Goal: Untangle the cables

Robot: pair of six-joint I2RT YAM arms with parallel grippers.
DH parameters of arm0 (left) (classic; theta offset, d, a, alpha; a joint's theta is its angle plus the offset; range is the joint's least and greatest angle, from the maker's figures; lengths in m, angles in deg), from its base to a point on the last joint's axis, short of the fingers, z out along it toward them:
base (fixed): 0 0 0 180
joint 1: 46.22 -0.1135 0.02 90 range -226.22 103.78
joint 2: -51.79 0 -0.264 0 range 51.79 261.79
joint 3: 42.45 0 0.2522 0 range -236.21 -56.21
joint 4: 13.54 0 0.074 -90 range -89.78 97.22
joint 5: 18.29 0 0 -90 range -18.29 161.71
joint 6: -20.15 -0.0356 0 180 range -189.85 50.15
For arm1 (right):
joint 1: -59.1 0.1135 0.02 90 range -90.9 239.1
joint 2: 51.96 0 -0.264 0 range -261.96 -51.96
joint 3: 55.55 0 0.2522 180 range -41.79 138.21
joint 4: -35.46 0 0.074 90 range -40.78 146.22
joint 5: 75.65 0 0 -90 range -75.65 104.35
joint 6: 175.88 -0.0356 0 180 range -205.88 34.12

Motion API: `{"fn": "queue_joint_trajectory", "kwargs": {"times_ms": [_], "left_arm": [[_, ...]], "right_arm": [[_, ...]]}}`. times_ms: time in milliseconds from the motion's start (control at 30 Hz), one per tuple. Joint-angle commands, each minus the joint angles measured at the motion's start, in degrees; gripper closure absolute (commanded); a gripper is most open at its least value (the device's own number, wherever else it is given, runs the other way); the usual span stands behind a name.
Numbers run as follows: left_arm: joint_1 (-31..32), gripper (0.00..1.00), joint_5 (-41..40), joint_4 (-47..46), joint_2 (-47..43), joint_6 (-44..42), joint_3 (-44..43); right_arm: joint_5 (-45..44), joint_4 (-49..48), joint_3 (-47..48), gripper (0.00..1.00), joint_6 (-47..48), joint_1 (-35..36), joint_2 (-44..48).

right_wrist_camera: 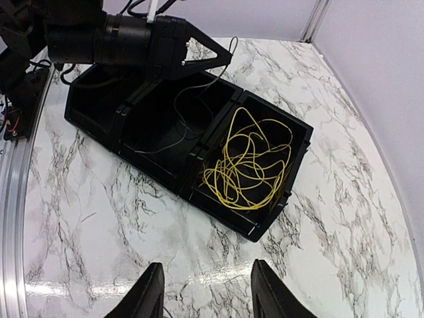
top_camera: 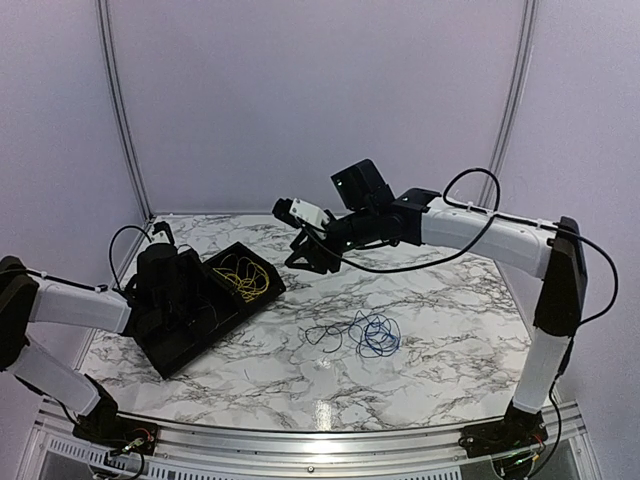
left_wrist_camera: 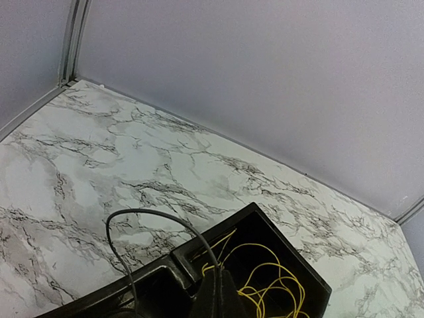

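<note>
The yellow cable (top_camera: 243, 278) (right_wrist_camera: 246, 165) (left_wrist_camera: 278, 286) lies coiled in the end compartment of a black tray (top_camera: 200, 330) (right_wrist_camera: 218, 209) (left_wrist_camera: 291, 247). On the marble to the right of the tray, the blue cable (top_camera: 379, 336) lies in loops, touching a thin black cable (top_camera: 326, 336). My left gripper (left_wrist_camera: 222, 281) (right_wrist_camera: 225, 58) hangs over the tray, shut on a thin dark cable (left_wrist_camera: 156, 215) (right_wrist_camera: 192, 99) that droops into the middle compartment. My right gripper (top_camera: 312, 258) (right_wrist_camera: 207, 265) hovers above the table just beside the tray, open, nothing between its fingers (right_wrist_camera: 151, 288).
The tray has three compartments and sits slanted at the table's left. White walls with corner posts (top_camera: 120, 110) close in the back and sides. A metal rail (top_camera: 320, 440) runs along the near edge by the arm bases.
</note>
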Motion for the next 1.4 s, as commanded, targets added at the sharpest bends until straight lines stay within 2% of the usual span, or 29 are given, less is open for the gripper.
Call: {"fn": "queue_joint_trajectory", "kwargs": {"times_ms": [0,200,400,633,767,967,1133,1267,1367], "left_arm": [[-0.5,1.0,3.7,-0.1,-2.7,-3.9,1.3],[-0.4,1.0,11.2,10.7,-5.3,2.9,0.4],[0.0,1.0,4.9,33.7,-6.7,10.4,-7.4],[0.0,1.0,3.0,51.3,0.7,11.8,-18.6],[0.0,1.0,2.1,59.9,6.4,15.5,-23.7],[0.0,1.0,3.1,64.2,8.0,18.9,-25.9],[0.0,1.0,4.8,64.9,10.4,18.7,-26.5],[0.0,1.0,8.0,64.5,13.6,15.0,-29.4],[0.0,0.86,8.3,64.5,14.1,13.5,-30.9]], "right_arm": [[-1.9,-0.2,-3.5,0.55,2.9,0.2,5.4],[-4.3,0.2,-9.5,0.54,6.3,0.1,11.9],[-6.3,0.1,-17.7,0.52,8.8,-0.1,19.3],[-6.7,-0.4,-21.0,0.52,9.7,-1.0,21.9],[-7.0,-0.6,-21.0,0.52,10.2,-1.4,22.0],[-7.0,-1.3,-21.9,0.5,10.0,-1.9,22.6],[-6.7,-1.7,-22.3,0.5,9.7,-2.0,23.0],[-6.7,-2.0,-22.8,0.49,9.7,-2.1,23.4],[-6.7,-2.0,-23.4,0.49,9.5,-2.2,23.9]]}}
